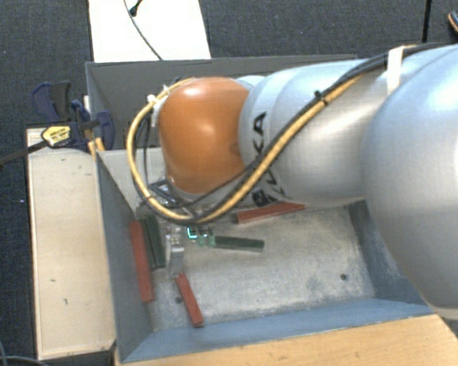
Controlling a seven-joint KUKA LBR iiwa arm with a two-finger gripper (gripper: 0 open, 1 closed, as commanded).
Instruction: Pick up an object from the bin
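**Gripper low at the bin's left side, among loose sticks**

Camera view: below the orange wrist cover [201,133], the gripper [176,248] sits left of centre in the bin [302,287]. Whether it is spread or closed cannot be told. Nearest to it are a dark green stick [155,252] lying beside a long red stick [143,261] on its left, a short red stick [190,299] just below, and a slanted green stick [238,243] to its right. A good grasp likely means straddling one stick across its narrow width, clear of its neighbours and the wall.
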